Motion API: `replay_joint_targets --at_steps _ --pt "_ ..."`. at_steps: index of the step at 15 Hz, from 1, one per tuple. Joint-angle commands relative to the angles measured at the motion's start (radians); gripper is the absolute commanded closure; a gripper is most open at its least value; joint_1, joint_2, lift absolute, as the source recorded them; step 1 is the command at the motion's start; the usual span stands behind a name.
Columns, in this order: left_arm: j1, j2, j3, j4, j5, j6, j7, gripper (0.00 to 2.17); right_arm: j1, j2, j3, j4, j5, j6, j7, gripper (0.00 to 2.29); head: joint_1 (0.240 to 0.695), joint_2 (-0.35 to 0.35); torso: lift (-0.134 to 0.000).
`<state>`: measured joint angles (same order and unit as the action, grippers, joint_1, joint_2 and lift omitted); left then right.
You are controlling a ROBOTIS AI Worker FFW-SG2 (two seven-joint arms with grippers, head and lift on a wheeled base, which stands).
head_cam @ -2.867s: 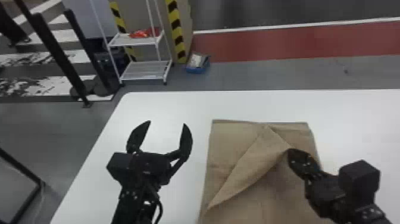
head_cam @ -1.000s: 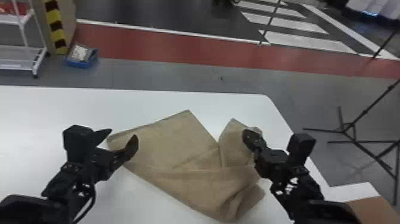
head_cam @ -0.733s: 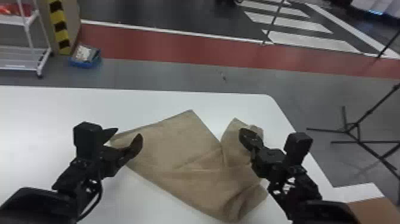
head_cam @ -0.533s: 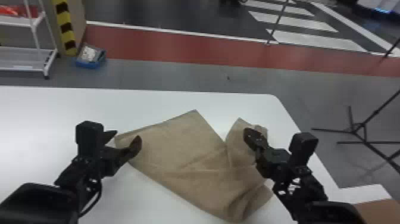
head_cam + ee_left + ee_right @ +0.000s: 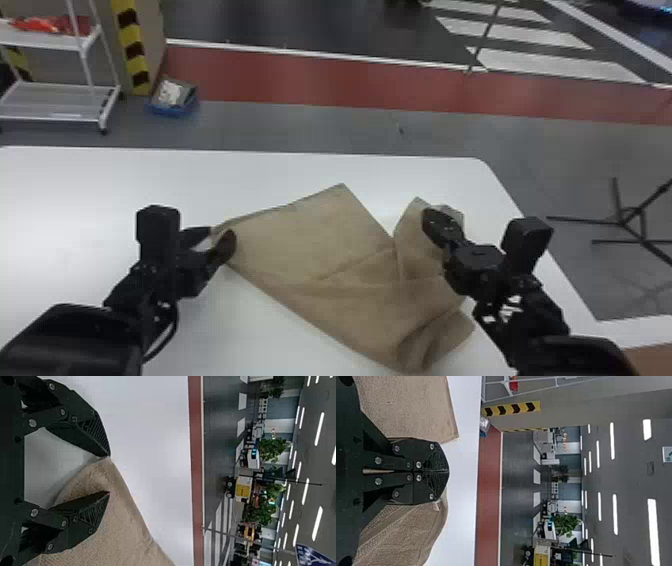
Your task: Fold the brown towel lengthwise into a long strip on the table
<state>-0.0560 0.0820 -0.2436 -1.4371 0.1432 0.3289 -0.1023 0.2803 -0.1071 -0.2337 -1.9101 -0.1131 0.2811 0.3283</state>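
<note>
At the near side of the white bench point(image 5: 125, 340), the brown towel point(image 5: 310, 250) comes to a point, its near right part bunched into soft, overlapping folds. It lies askew rather than as a long strip, with a broad flat part at the left and a ruffled part at the right.

A little farther in, the left claw point(image 5: 220, 237) is at the towel's left corner, its two fingers half parted and closing, one tip touching the corner and the other over the towel. The right claw point(image 5: 429, 219) is clenched over the towel's right part, fingers pressed together, towel showing on both sides of it; I cannot tell whether any is pinched between them. Farther still, the towel's far edge has two peaks with a notch between them.

Beyond the bench, a black stand point(image 5: 622, 222) spreads its legs on the floor at the right. Far left, a blue bin point(image 5: 172, 111) sits on the floor, holding something white point(image 5: 170, 92) and something dark point(image 5: 190, 95). It is near a yellow-and-black striped post point(image 5: 132, 50). Left of that is a white rack point(image 5: 45, 42), with red and orange items point(image 5: 47, 24) on its upper shelf.
</note>
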Motion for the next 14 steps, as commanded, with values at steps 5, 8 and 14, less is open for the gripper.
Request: replay_joint_targets --at_steps 5,8,14 --pt "0.107 0.004 0.047 -0.178 0.0 -0.007 -0.005 1.79 -0.007 -0.003 -0.003 0.006 0.013 -0.003 0.0 1.42 0.695 -0.215 -0.117" --pt "0.223 0.009 0.116 -0.433 -0.073 0.014 0.033 1.79 -0.053 -0.039 -0.03 -0.012 0.061 0.016 0.003 1.42 0.695 -0.21 -0.117" --pt "0.47 0.007 0.422 -0.996 -0.024 0.284 0.029 1.79 -0.184 -0.134 -0.087 -0.049 0.191 0.212 0.072 1.42 0.695 -0.156 -0.117"
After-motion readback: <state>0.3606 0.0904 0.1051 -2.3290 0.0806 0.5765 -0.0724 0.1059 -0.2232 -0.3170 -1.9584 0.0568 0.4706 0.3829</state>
